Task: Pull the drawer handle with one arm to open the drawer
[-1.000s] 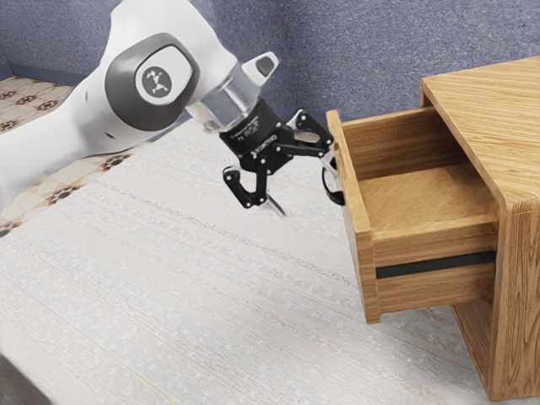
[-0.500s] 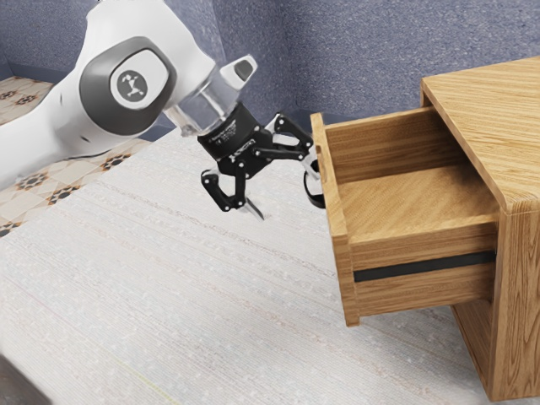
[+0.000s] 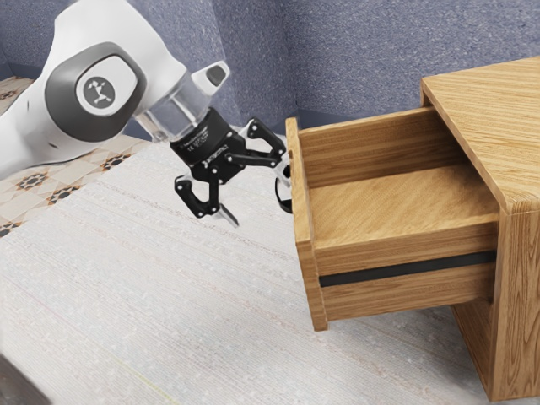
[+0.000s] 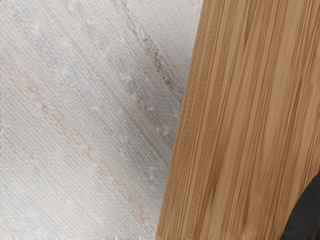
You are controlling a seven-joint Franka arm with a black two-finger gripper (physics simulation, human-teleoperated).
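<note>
Pale floor [image 3: 152, 321], wooden drawer [image 3: 396, 202] well open, fingers [image 3: 196, 201] spread at its front

A pale, woven-looking tabletop [image 3: 152, 287] spreads beneath the pincer [image 3: 255, 209]. Beyond the pincer rises a blue-grey wall [image 3: 354, 51]. Patterned floor tiles [image 3: 51, 192] lie well apart from it, to its left.

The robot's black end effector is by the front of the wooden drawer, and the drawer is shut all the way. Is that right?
Not quite. The drawer is not shut: it stands pulled well out of the cabinet, with its bare inside on show, as the exterior view shows. The black end effector is indeed by the drawer's front.
</note>
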